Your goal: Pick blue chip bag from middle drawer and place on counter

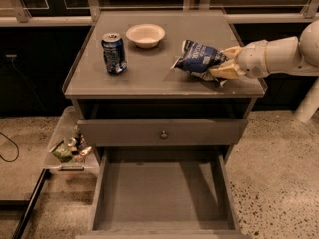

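The blue chip bag (200,59) is held tilted just above the right part of the counter (149,71), its lower edge close to or touching the top. My gripper (224,62) reaches in from the right and is shut on the bag's right end. The middle drawer (162,193) stands pulled out below, its bare grey floor empty.
A blue soda can (113,53) stands at the counter's left. A pale bowl (145,35) sits at the back middle. A shut drawer front with a round knob (163,134) is above the open drawer. A clear bin of snacks (70,148) stands on the floor at the left.
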Controlling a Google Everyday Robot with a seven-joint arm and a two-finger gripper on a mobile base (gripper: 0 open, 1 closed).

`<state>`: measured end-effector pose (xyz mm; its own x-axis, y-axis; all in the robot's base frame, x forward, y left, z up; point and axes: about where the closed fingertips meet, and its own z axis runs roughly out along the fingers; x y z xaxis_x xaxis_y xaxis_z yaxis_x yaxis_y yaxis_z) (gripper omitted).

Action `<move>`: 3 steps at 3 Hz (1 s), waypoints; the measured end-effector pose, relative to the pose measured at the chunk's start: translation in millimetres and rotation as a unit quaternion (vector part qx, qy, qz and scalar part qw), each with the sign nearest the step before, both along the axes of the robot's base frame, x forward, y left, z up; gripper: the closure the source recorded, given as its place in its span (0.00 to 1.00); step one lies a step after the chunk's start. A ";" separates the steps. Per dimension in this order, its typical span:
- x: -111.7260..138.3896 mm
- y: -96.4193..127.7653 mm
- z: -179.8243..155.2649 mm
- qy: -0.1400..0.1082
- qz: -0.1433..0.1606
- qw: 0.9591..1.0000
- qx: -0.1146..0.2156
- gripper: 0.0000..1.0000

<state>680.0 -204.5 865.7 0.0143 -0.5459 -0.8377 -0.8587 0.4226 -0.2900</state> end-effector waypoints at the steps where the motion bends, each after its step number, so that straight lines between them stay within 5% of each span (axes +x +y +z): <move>1: 14.1 3.4 0.6 0.014 -0.002 1.000 0.013 1.00; 3: 43.4 21.5 12.7 0.023 -0.010 1.000 -0.001 1.00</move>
<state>723.4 -183.0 878.4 -0.0361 -0.5468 -0.8365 -0.8625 0.4398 -0.2503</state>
